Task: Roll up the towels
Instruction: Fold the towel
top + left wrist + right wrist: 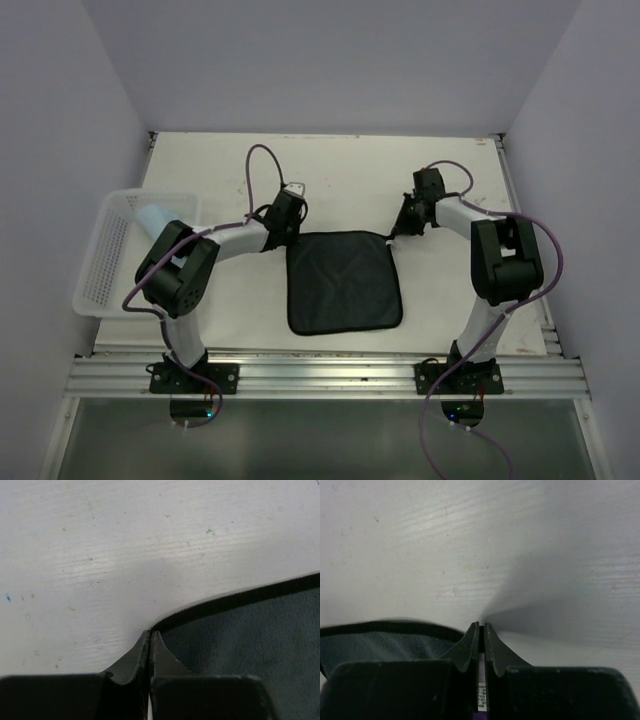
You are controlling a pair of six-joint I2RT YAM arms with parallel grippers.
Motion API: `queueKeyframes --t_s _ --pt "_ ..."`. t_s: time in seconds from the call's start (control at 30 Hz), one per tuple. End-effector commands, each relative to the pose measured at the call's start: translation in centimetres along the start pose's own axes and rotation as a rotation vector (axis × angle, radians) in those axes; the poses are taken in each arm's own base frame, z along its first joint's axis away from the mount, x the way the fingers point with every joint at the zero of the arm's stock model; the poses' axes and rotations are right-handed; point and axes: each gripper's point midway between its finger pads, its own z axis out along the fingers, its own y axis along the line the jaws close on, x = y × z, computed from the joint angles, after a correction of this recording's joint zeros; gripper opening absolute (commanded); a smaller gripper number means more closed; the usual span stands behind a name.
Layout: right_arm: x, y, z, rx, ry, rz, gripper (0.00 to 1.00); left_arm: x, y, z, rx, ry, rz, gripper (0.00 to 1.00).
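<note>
Tabletop (pixel 100 555) and dark towel (pixel 250 645) fill wrist views; only overhead shows basket (pixel 105 255).

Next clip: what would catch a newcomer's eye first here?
A dark towel lies flat mid-table, with the left gripper and the right gripper each shut on one of its far corners. At the table's left edge, a white mesh basket holds a light blue towel.

Overhead camera looks down on the white table (pixel 330 170); both wrist cameras sit low, tight on far corners of the dark grey square towel (pixel 343 280).
</note>
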Motion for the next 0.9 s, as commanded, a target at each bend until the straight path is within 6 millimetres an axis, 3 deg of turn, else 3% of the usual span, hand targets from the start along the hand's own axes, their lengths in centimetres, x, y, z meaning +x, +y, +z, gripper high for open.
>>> queueKeyframes --t_s 0.0,0.17,0.27,0.87 --pt "-2.1 2.5 -2.9 -0.035 -0.048 -0.045 0.00 -4.0 1.7 -1.7 -0.044 -0.079 -0.032 0.00" --pt "-4.6 4.4 -4.9 -0.067 -0.098 -0.049 0.00 -6.6 2.8 -3.0 -0.042 -0.151 -0.073 0.00" --pt "-5.1 4.7 -6.1 -0.070 -0.115 -0.055 0.00 -7.6 3.5 -3.9 -0.043 -0.185 -0.094 0.00" --pt "-0.8 3.3 -8.4 -0.075 -0.084 -0.077 0.00 -6.3 3.6 -9.0 0.081 -0.338 -0.115 0.00"
